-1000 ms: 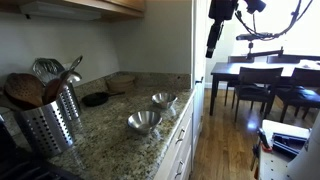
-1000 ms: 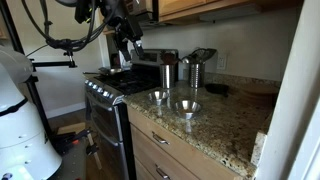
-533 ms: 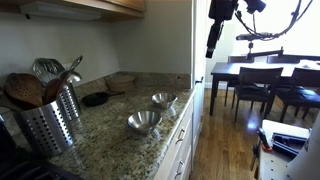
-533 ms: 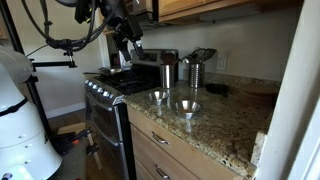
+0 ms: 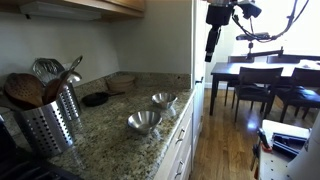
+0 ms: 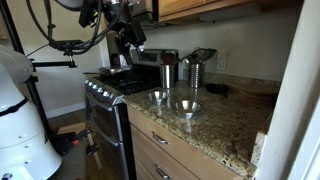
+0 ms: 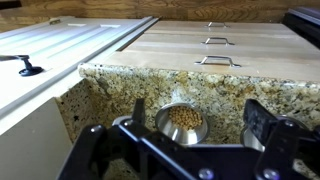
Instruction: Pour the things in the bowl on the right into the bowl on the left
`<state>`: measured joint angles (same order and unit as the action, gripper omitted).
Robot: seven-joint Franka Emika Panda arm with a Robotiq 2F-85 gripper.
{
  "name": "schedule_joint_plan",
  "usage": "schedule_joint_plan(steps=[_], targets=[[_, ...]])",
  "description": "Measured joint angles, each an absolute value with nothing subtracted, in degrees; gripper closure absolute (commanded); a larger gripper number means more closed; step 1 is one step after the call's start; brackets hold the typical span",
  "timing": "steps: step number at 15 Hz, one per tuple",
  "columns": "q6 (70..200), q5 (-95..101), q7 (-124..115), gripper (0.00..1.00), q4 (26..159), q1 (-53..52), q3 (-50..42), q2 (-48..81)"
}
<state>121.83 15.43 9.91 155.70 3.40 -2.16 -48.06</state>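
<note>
Two small metal bowls stand on the granite counter (image 5: 110, 135) in both exterior views, one (image 5: 163, 99) (image 6: 158, 96) behind the other (image 5: 145, 121) (image 6: 186, 106). In the wrist view, one bowl (image 7: 182, 120) holds tan grains. The second bowl (image 7: 252, 138) is mostly hidden behind the right finger. My gripper (image 5: 211, 47) (image 6: 131, 45) hangs high in the air, well above and off to the side of the bowls. It is open and empty (image 7: 180, 135), and the filled bowl shows between the fingers far below.
A perforated metal holder with wooden spoons (image 5: 48, 112) stands at the counter's near end. A dark flat dish (image 5: 95, 99) lies by the wall. Metal canisters (image 6: 197, 68) and a stove (image 6: 108, 88) are nearby. A dining table and chairs (image 5: 262, 78) stand beyond the counter. Cabinets hang overhead.
The arm's upper links have shifted slightly; the gripper stays at nearly the same spot high above the counter. The bowls have not moved.
</note>
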Motion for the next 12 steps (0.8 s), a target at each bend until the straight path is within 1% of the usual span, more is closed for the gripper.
schedule_joint_plan(steps=[4, 12], targets=[[125.6, 17.4, 9.9, 0.0, 154.7, 4.7, -2.3, -42.8], [133.7, 17.9, 9.3, 0.0, 148.6, 6.3, -4.2, -29.6]])
